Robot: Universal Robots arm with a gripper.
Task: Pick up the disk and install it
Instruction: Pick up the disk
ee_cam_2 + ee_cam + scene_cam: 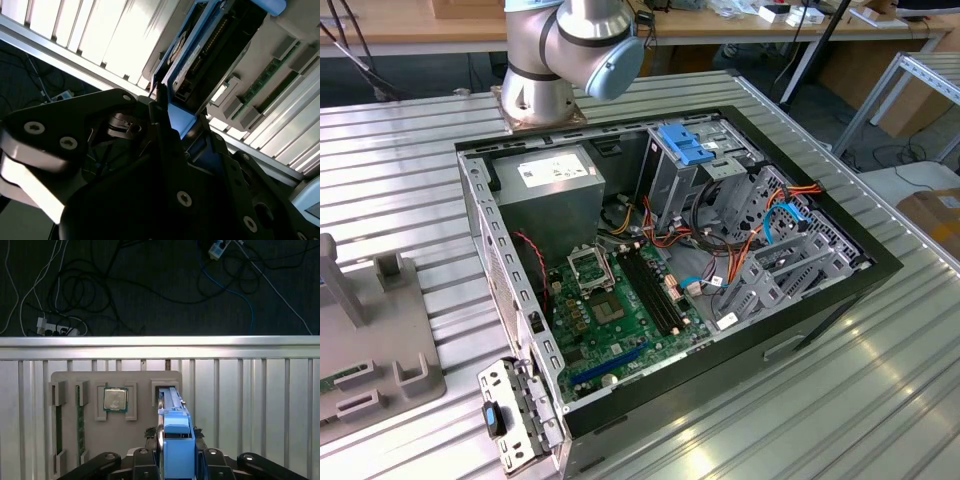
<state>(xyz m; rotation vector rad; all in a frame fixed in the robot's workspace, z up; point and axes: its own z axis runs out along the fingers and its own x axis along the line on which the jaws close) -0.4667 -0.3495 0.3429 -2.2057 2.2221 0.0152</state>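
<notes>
In both wrist views my gripper (176, 462) is shut on the disk (172, 425), a flat dark drive in a bright blue carrier held on edge between the two dark fingers (207, 460). The disk's far end points at an open slot (162, 387) in a grey fixture plate (70, 380); I cannot tell whether it touches the slot. In the second wrist view the disk (200, 55) stretches away from the gripper (182, 125), its connector side showing. In the exterior view the open computer case (820, 300) lies on the ribbed table.
The fixture plate also holds a processor chip (115, 400) and memory sticks (80, 415). Past the table edge (160, 342) lies a dark floor with cables. Inside the case a grey drive cage with a blue clip (685, 145) stands among orange and blue cables. The arm's base (535, 95) sits behind the case.
</notes>
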